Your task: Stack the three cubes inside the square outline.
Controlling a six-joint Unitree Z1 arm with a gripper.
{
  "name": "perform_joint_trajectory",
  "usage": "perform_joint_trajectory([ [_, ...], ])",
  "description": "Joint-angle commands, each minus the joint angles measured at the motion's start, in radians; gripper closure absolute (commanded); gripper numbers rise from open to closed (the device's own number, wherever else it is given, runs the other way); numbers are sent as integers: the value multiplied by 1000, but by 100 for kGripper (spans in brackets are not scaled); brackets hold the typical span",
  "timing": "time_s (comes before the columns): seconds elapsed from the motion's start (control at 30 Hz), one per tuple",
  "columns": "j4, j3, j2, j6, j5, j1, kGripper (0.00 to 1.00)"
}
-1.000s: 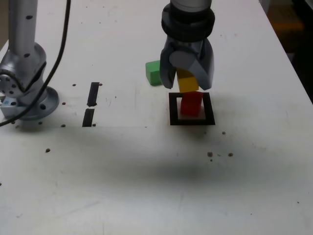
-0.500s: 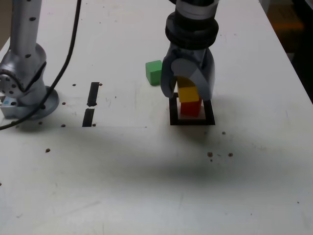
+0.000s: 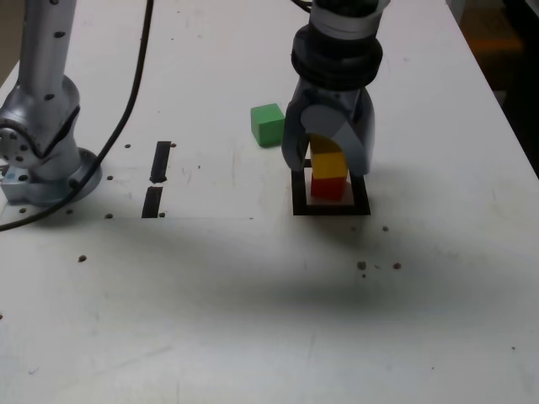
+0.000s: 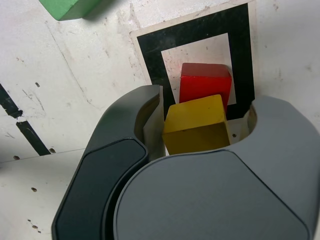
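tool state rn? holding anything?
Tool: opening around the yellow cube, which sits over the red cube inside the square outline; just being released.

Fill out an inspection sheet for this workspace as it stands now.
Surface: white table, scuffed, with dark specks.
Job's things: red cube inside the square outline; yellow cube on top of it; green cube apart on the table, at the exterior view's left of the outline.
Clutter: two black tape strips.
Gripper: gripper partly open around the yellow cube, jaws either side of it.
Cables: black cable hanging by the arm base.
Surroundings: dark floor beyond the table's edge; details unclear.
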Motion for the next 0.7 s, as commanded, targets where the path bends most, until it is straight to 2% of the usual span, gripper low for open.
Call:
perform_joint_trajectory([
  [0.0,5,-3,3,0,0,0,68],
  [0.17,17,-4,5,0,0,4,41],
  [0.27,18,-4,6,1,2,6,29],
  [0.37,12,-5,7,5,4,7,21],
  [0.67,-1,-1,-2,21,12,13,7],
])
